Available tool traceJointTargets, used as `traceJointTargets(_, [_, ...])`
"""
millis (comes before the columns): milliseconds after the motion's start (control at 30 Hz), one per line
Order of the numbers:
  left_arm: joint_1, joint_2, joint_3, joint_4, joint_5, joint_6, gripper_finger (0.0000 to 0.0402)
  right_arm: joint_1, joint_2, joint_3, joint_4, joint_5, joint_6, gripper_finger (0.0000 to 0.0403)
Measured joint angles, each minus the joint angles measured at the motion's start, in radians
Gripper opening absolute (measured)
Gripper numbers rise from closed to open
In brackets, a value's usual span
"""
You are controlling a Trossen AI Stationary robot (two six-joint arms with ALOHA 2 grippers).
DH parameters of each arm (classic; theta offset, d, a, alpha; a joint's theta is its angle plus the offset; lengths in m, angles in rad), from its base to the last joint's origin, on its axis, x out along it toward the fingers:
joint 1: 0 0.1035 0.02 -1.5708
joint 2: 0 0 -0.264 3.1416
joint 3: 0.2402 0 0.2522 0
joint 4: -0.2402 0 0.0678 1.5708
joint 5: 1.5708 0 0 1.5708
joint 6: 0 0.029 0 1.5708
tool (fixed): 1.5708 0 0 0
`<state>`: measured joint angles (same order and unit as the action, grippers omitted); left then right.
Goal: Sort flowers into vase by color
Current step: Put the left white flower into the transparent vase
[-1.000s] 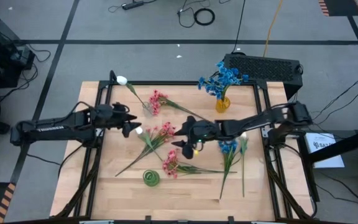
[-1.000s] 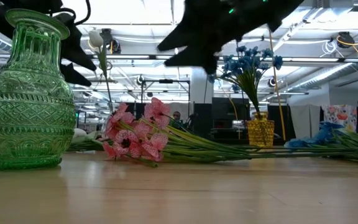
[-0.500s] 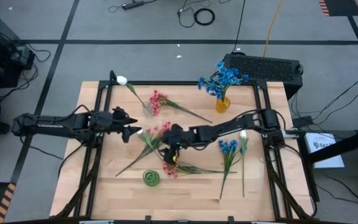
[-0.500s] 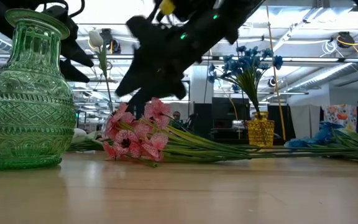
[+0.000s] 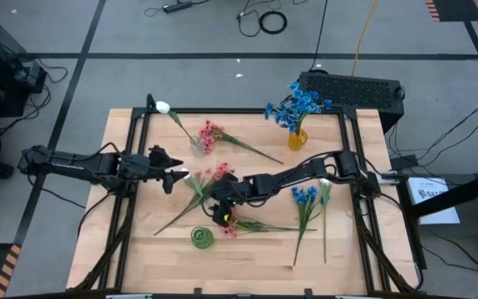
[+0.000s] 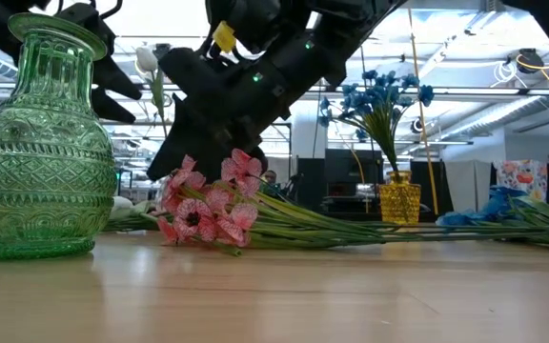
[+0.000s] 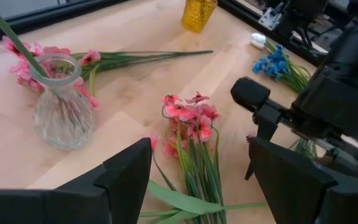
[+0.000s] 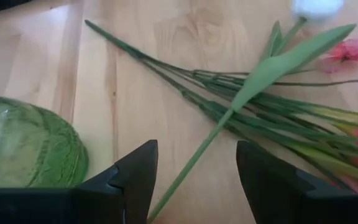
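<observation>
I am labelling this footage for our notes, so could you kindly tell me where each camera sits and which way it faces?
High view: overhead, straight down; both arms, left gripper, right gripper.
Low view: table height, level across; green vase, dark arms above.
Left wrist view: past its open fingers toward clear vase.
Right wrist view: past its open fingers at stems.
Shared: the yellow vase shows in high, low and left wrist views.

no legible text, labels, or numbers anywhere
</observation>
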<state>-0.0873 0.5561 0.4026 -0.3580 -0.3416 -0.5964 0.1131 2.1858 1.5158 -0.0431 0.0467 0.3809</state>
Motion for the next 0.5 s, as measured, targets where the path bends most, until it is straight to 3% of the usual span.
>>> traceJointTargets(500, [-0.028,0.005,0.000,0.002,-0.063,0.000,0.0273,0.000,0.034,0.001,0.037,0.001,-0.037,0.0210])
